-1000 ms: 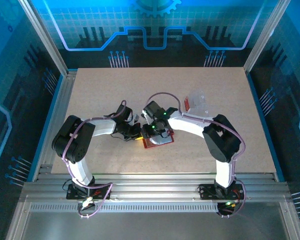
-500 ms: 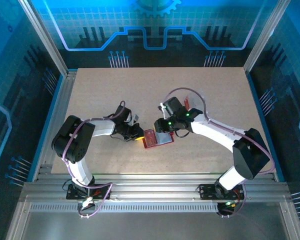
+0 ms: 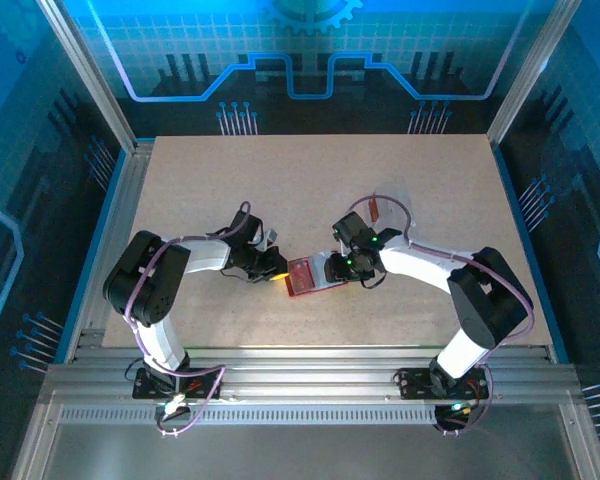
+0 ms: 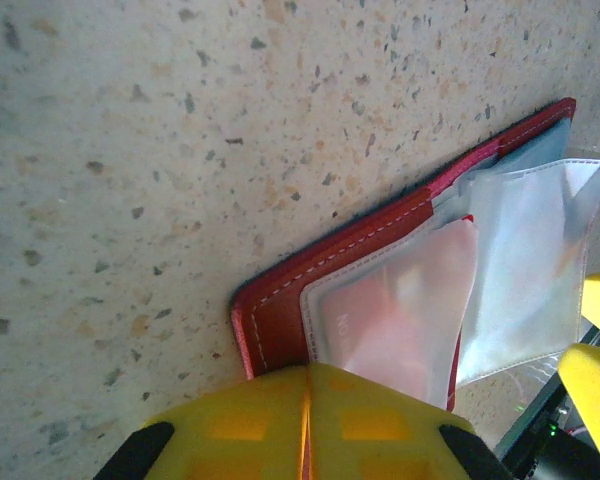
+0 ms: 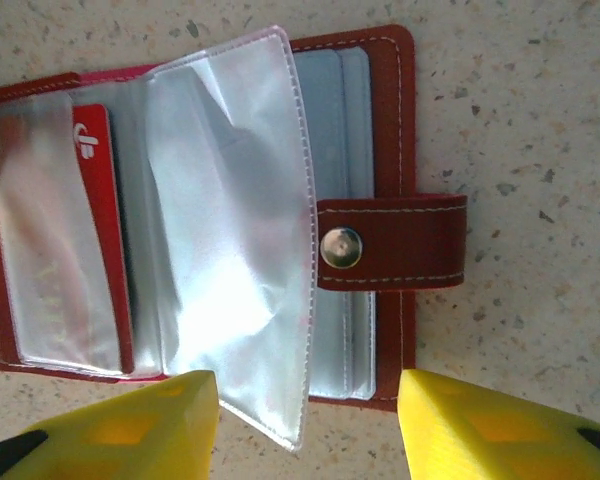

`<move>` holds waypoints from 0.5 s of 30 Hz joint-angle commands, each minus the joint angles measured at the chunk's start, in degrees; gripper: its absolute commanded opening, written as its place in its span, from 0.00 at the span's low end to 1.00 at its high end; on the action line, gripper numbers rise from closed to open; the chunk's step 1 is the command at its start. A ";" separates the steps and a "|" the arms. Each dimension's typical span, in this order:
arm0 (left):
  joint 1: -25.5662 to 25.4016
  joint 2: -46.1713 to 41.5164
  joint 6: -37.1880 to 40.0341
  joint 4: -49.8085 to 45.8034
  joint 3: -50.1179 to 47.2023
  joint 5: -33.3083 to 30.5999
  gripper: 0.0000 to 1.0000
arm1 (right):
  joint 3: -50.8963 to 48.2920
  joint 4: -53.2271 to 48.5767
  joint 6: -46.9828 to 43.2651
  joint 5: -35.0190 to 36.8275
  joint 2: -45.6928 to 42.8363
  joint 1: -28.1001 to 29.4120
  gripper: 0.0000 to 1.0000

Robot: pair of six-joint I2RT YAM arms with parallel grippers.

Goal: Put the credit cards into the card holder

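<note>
A speckled beige worktop point(image 4: 130, 150) takes up most of the view. On it lies an open red wallet point(image 4: 270, 320) with white stitching along its cover, running diagonally from lower middle to upper right. Clear plastic sleeves point(image 4: 525, 260) fan out of it, and a red card point(image 4: 380, 320) shows hazily through the nearest one. The left gripper point(image 4: 305, 375) has its yellow jaws pressed together at the wallet's near edge. At the right edge, just beside the sleeves, the right gripper point(image 4: 598, 340) appears as two yellow tips set apart.
</note>
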 commanded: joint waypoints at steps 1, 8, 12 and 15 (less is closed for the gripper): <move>-0.06 1.45 -0.23 0.12 -1.33 -1.76 0.11 | -0.01 2.08 1.67 -3.24 0.21 0.57 0.51; -0.06 0.93 -0.24 0.13 -1.73 -1.74 0.11 | 3.61 4.29 2.16 -9.60 5.72 0.31 0.49; -0.06 1.37 -0.22 0.12 -1.45 -1.75 0.11 | 5.21 4.86 1.94 -10.85 5.64 1.18 0.46; -0.06 1.69 -0.56 0.37 -1.41 -1.53 0.11 | 6.88 4.64 0.84 -10.12 4.96 3.39 0.45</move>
